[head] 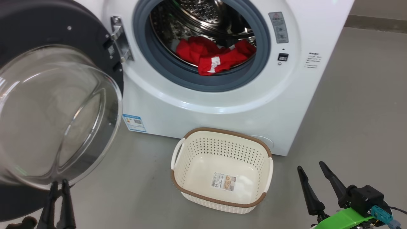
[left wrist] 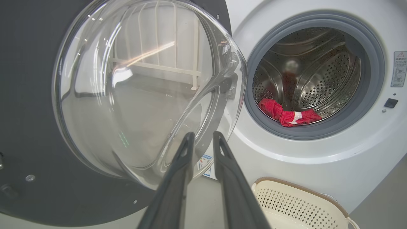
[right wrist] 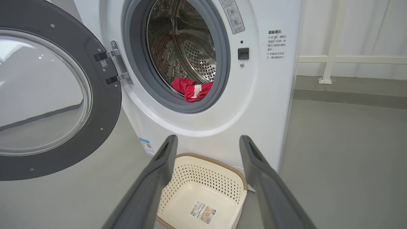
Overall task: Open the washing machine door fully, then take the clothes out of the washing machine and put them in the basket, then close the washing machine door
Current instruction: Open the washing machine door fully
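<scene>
The washing machine door (head: 57, 117) stands swung open to the left, its glass bowl bulging toward me. Red clothes (head: 216, 55) with a white panel lie at the front of the steel drum in the washing machine (head: 206, 108). The cream basket (head: 219, 149) sits on the floor before the machine, with nothing but a sticker inside. My left gripper (head: 59, 183) is just below the bowl's lower edge, its fingers a narrow gap apart and holding nothing. My right gripper (head: 310, 166) hovers wide open to the right of the basket. Up close: door (left wrist: 143, 89), left gripper (left wrist: 203, 135), right gripper (right wrist: 208, 138), basket (right wrist: 203, 171).
Grey floor (head: 356, 105) stretches to the right of the machine. A white railing (right wrist: 330, 58) runs along the wall behind it. The door's metal hinge (head: 119, 38) joins it to the machine's left side, and a blue label (head: 134, 122) sits low on the front.
</scene>
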### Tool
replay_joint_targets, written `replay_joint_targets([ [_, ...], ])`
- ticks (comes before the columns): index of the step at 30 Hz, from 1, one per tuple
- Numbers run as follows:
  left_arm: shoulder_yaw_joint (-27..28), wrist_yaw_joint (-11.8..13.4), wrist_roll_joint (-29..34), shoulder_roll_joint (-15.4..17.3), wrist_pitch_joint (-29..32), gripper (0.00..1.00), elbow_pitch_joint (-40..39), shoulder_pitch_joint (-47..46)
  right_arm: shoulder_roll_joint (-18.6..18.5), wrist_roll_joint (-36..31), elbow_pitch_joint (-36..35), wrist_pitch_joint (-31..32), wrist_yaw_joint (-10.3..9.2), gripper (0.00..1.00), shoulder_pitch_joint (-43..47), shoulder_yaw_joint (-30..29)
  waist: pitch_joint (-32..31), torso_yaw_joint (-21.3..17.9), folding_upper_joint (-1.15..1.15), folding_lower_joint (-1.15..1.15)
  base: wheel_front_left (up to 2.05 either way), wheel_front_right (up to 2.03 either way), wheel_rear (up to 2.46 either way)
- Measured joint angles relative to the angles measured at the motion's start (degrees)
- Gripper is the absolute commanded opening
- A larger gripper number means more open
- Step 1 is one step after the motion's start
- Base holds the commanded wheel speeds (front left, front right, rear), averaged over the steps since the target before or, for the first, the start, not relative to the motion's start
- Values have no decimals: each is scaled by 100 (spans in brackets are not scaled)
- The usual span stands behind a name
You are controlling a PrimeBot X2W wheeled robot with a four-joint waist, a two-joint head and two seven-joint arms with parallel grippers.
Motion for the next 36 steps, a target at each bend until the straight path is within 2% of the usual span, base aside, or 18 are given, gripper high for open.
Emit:
replay_joint_targets([
  [5, -255, 0, -70, 7, 0, 48, -56, 32, 3, 0, -19, 0, 0, 100, 0, -78, 35, -222, 0, 0, 0, 0, 0],
  [8, -404, 0, -102, 7, 0, 71, -62, 32, 13, 0, -31, 0, 0, 100, 0, -142, 64, -366, 0, 0, 0, 0, 0],
  [9, -447, 0, -102, 9, 0, 83, -63, 32, 13, 0, -38, 0, 0, 100, -1, -168, 76, -415, 0, 0, 0, 0, 0],
  [11, -541, 0, -102, 11, 1, 99, -69, 31, 16, 0, -59, 0, 0, 100, -1, -220, 104, -514, 0, 0, 0, 0, 0],
  [36, -1383, 0, -141, 26, 0, 100, -252, -46, 92, -1, -147, 0, 0, 100, -19, -657, 406, -1601, 0, 0, 0, 0, 0],
])
